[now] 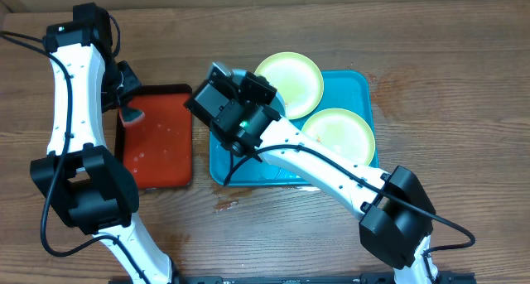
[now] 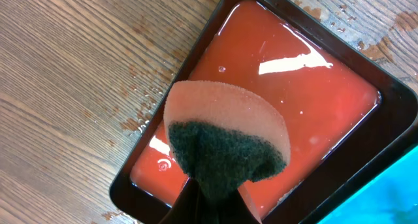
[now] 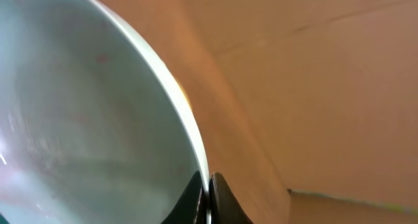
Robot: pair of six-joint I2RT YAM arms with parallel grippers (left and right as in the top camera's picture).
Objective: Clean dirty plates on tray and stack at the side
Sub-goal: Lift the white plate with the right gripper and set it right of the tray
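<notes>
— Fingers on your right gripper: closed, pinching the rim of the light blue plate. The plate fills the left of the wrist view, too close and blurred to read for smears.

— Where is that plate relative to the teal tray?

— Over the tray's left end, toward its far corner. From overhead your right gripper covers most of it. Clear of the tray floor or not: cannot tell.

— Other plates?

— Two. The near yellow-green plate lies flat in the tray's right half. The far yellow-green plate sits at the tray's far side, overlapping the far rim, just beside the near one.

— Left side?

— Your left gripper is clamped on a sponge: pink foam, dark green scouring face toward the camera. It hangs over the red tray, which is black-rimmed and glossy wet. That tray lies just beside the teal tray's left side on the wooden table. Sponge touching the red tray or not: cannot tell. Water drops lie on the table by the red tray's rim.
</notes>
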